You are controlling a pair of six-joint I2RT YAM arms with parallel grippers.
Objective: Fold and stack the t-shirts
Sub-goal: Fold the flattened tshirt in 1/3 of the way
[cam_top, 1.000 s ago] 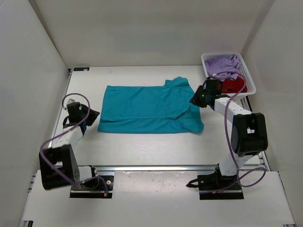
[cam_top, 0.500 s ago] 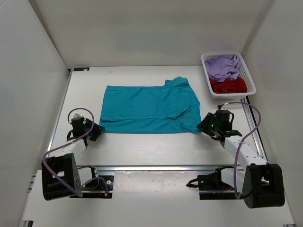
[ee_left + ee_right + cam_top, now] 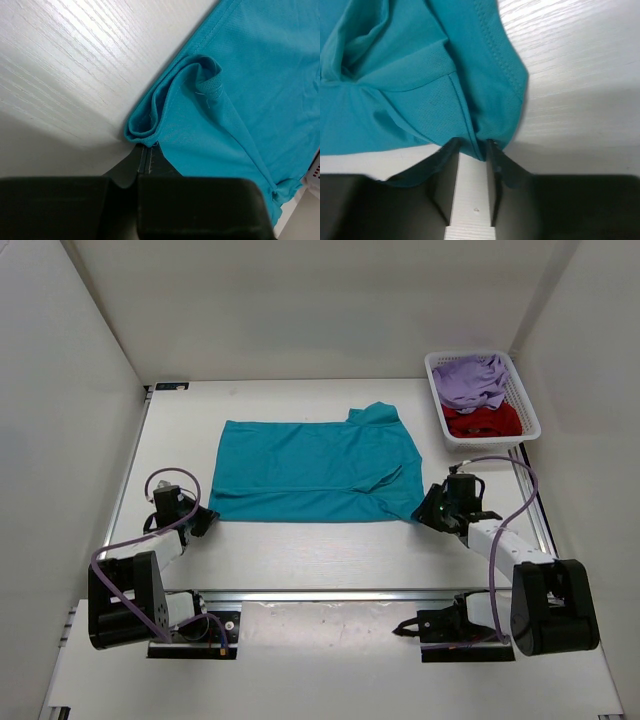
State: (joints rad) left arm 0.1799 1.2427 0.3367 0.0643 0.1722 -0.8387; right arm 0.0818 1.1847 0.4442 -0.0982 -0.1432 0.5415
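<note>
The teal t-shirt (image 3: pixel 310 465) lies spread flat mid-table, with a sleeve folded in at its right. My left gripper (image 3: pixel 203 514) sits low at its near-left corner. In the left wrist view the jaws (image 3: pixel 146 150) are shut, with the bunched corner of the teal cloth (image 3: pixel 250 75) pinched at their tips. My right gripper (image 3: pixel 428 510) is at the near-right corner. In the right wrist view its jaws (image 3: pixel 472 147) stand a narrow gap apart with a fold of teal cloth (image 3: pixel 395 60) between the tips. The lavender t-shirt (image 3: pixel 470 378) and dark red t-shirt (image 3: pixel 485 422) lie crumpled in the basket.
The white mesh basket (image 3: pixel 527 405) stands at the far right of the table, beside the right wall. White walls enclose the table on the left, back and right. A metal rail (image 3: pixel 330 594) runs along the near edge between the arm bases.
The right gripper has come from beside the basket down to the shirt's near-right corner. The left gripper has moved nearer, to the near-left corner. The shirt's near-right edge has shifted slightly.
</note>
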